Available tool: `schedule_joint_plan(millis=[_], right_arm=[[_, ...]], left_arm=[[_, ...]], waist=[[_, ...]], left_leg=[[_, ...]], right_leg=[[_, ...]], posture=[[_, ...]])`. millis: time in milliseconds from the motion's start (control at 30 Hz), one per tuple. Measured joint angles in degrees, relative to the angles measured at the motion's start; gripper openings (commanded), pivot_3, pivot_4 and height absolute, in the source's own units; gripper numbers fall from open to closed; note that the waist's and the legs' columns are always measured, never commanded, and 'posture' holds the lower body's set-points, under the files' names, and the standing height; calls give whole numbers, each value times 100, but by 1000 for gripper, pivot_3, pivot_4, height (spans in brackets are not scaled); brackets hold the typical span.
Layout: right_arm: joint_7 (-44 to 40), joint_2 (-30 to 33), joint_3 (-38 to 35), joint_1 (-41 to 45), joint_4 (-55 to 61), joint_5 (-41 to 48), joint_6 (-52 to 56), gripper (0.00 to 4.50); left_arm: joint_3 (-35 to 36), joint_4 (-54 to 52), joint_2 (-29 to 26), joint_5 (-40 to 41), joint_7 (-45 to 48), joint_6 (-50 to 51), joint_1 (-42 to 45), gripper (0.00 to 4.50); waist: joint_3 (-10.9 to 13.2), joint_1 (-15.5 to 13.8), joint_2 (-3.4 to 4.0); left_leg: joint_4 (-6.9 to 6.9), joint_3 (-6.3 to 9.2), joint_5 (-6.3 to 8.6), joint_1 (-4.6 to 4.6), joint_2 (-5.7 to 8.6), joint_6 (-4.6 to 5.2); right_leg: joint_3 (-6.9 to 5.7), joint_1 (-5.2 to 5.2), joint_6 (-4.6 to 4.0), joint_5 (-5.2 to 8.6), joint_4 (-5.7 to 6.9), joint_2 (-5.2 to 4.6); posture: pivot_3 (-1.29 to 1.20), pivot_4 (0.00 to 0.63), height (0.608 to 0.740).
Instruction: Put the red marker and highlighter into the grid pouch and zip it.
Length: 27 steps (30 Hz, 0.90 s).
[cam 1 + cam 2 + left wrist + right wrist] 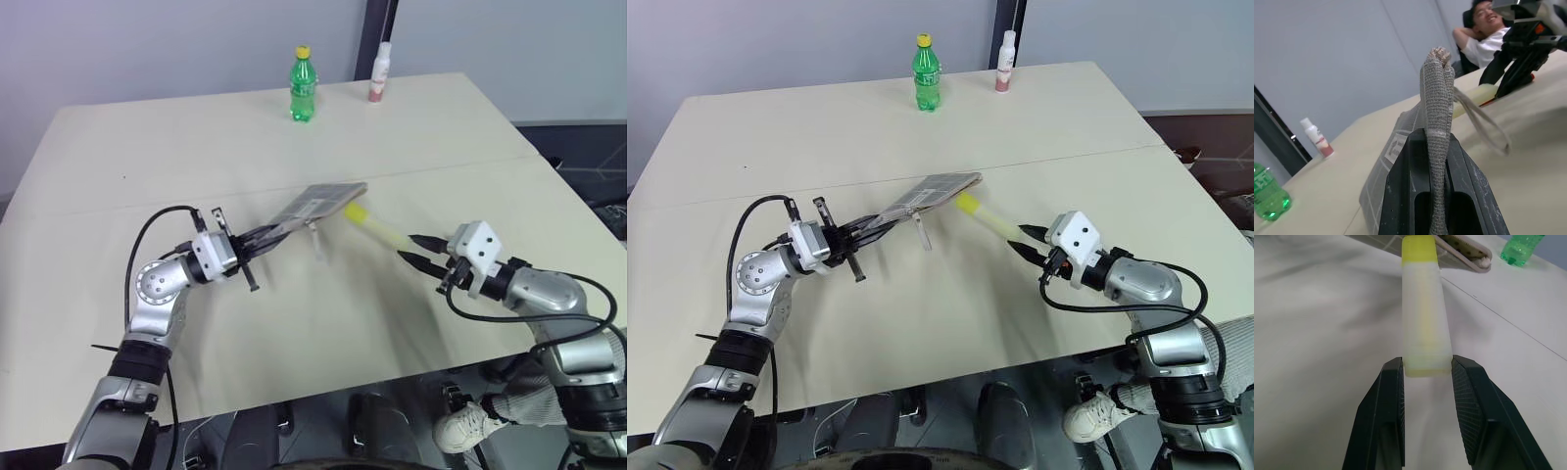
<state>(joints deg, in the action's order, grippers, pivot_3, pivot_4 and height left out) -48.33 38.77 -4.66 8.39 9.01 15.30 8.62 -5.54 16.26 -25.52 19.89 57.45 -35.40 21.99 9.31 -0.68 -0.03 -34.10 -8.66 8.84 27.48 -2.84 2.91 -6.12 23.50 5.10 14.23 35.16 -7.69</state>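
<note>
The left gripper is clamped tight on one end of the grid pouch, its two black fingers pinching the grey fabric between them; the left wrist view shows the cloth squeezed upright in the closed jaws. The pouch sticks out from the gripper toward two o'clock and is held up off the table, with a thin loop strap hanging down from its underside.

The right gripper holds the highlighter by its pale back end, the fingers set narrowly against both sides of the tube. The highlighter points toward ten o'clock, and its bright yellow cap is just beside the far end of the pouch, at about seven o'clock from that end. In the right wrist view the cap sits close under the pouch's edge; whether they touch cannot be told.

The red marker is hard to make out: only a small red sliver shows beside the highlighter in the left wrist view.

At the far edge of the table, around twelve o'clock, stand a green bottle with a yellow cap and, to its right, a small white-and-pink bottle, well apart from the arms. A person sits beyond the table.
</note>
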Motion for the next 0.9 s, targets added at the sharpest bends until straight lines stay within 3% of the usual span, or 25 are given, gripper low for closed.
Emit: schedule_joint_plan(millis=[333,633,900], right_arm=[[-59,1,119,150,-26,-95,-61,819],[-215,123,412,258,259,-251,119,819],[-398,572,-688,-303,571,506,571,819]], left_arm=[[0,-87,2,0,223,94,1,0],[91,-338,77,718,415,1533,199,0],[670,-413,-357,1635,1186,3114,239,0]], waist=[[0,7,0],[0,-6,0],[0,-5,0]], left_leg=[[-2,5,0,0,0,0],[-8,14,0,0,0,0],[-11,25,0,-1,1,1]], right_leg=[[-5,-3,0,0,0,0],[-12,-10,0,0,0,0],[-24,-18,1,0,1,2]], posture=[[0,150,740],[0,150,740],[0,150,740]])
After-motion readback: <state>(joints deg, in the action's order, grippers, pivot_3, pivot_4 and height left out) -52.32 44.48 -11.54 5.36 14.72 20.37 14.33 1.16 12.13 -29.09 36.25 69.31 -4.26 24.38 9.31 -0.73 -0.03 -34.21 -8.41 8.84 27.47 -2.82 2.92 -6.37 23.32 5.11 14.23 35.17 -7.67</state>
